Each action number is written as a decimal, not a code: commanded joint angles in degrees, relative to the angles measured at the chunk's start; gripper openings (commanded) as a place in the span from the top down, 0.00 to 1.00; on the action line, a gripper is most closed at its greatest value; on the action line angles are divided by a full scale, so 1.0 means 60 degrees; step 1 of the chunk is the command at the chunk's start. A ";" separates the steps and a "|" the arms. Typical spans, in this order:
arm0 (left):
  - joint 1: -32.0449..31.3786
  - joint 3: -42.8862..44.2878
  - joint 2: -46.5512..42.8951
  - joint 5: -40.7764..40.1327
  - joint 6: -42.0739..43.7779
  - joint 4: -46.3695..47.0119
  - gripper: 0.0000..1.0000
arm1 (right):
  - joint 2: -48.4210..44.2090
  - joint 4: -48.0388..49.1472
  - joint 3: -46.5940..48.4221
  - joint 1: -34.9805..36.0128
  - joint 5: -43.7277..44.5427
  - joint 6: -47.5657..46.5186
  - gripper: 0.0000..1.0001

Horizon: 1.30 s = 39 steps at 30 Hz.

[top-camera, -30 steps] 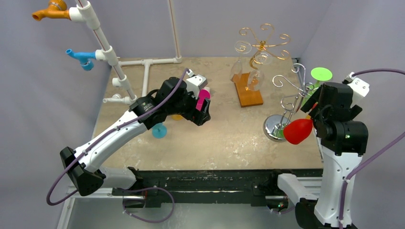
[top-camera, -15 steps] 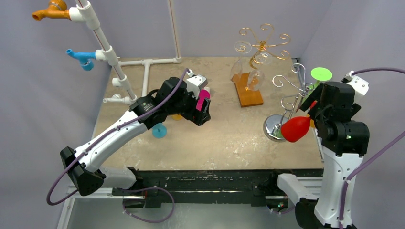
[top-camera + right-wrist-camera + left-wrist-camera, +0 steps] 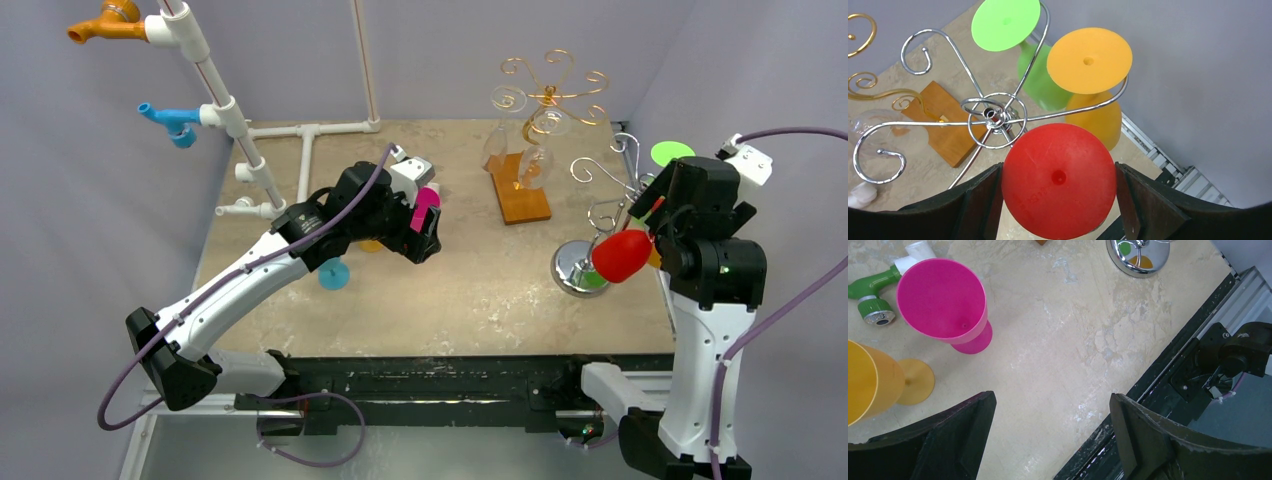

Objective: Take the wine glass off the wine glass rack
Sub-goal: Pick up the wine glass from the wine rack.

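A silver wire rack point(image 3: 602, 214) stands at the right of the table, with its hub in the right wrist view point(image 3: 993, 114). A green glass point(image 3: 1006, 23) and an orange glass point(image 3: 1089, 60) hang upside down on its arms. My right gripper point(image 3: 672, 218) is shut on a red wine glass point(image 3: 620, 255), whose round foot point(image 3: 1058, 180) sits between both fingers, just in front of the hub and in none of the wire arms. My left gripper point(image 3: 1050, 400) is open and empty above the middle of the table point(image 3: 425, 235).
A gold rack point(image 3: 550, 95) with clear glasses on a wooden base point(image 3: 520, 200) stands at the back. A pink glass point(image 3: 943, 302), a yellow glass point(image 3: 873, 385) and a green tap point(image 3: 870, 287) lie under the left arm. A white pipe frame point(image 3: 230, 110) stands at the back left.
My right gripper has moved up and a little away from the near edge, with the red glass in it. The left arm has not moved.
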 commanded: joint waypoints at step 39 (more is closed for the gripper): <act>-0.0050 0.0065 0.0252 0.0199 -0.0038 0.0358 0.09 | -0.0295 0.0610 -0.0359 -0.0026 0.1838 -0.0228 0.48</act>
